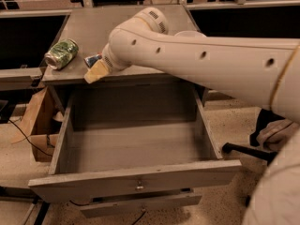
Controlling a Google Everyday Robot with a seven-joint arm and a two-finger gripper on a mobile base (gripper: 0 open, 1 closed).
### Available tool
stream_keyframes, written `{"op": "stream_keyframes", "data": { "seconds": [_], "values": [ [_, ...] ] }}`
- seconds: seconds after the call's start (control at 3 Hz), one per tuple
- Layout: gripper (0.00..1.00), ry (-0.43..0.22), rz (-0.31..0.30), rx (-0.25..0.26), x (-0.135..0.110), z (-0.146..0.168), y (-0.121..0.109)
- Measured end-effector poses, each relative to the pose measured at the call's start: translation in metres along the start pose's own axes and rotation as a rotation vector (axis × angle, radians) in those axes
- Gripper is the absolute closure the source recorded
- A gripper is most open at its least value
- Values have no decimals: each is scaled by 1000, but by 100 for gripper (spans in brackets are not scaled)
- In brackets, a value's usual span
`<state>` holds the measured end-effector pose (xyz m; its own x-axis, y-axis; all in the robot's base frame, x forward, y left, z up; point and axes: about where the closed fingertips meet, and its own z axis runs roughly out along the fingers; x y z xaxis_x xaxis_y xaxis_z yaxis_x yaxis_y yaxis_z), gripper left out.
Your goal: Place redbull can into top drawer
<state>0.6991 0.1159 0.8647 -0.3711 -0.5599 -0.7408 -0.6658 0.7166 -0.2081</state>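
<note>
Redbull can [92, 59]: blue, red marks, lettering illegible; at table [89, 29] edge just behind open top drawer [136, 179], right at tool [95, 71], whose grip cannot be told. Green can [61, 54]: behind drawer's left corner.

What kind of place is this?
Probably an office: a grey cabinet with the top drawer open, a chair base at right. The hand is over the cabinet, by the redbull can.

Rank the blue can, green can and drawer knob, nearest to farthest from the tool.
The tool is at the cabinet top's front edge.
1. Blue can, right beside it.
2. Green can, farther left on top.
3. Drawer knob, low in front.
</note>
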Motion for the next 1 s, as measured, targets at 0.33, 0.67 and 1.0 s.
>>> {"op": "stream_keyframes", "data": {
  "seconds": [0.33, 0.67, 1.0],
  "values": [
    [0, 8, 126, 36, -3, 16, -10],
    [0, 5, 202, 37, -4, 14, -9],
    [0, 5, 202, 37, -4, 14, -9]
  ]
}}
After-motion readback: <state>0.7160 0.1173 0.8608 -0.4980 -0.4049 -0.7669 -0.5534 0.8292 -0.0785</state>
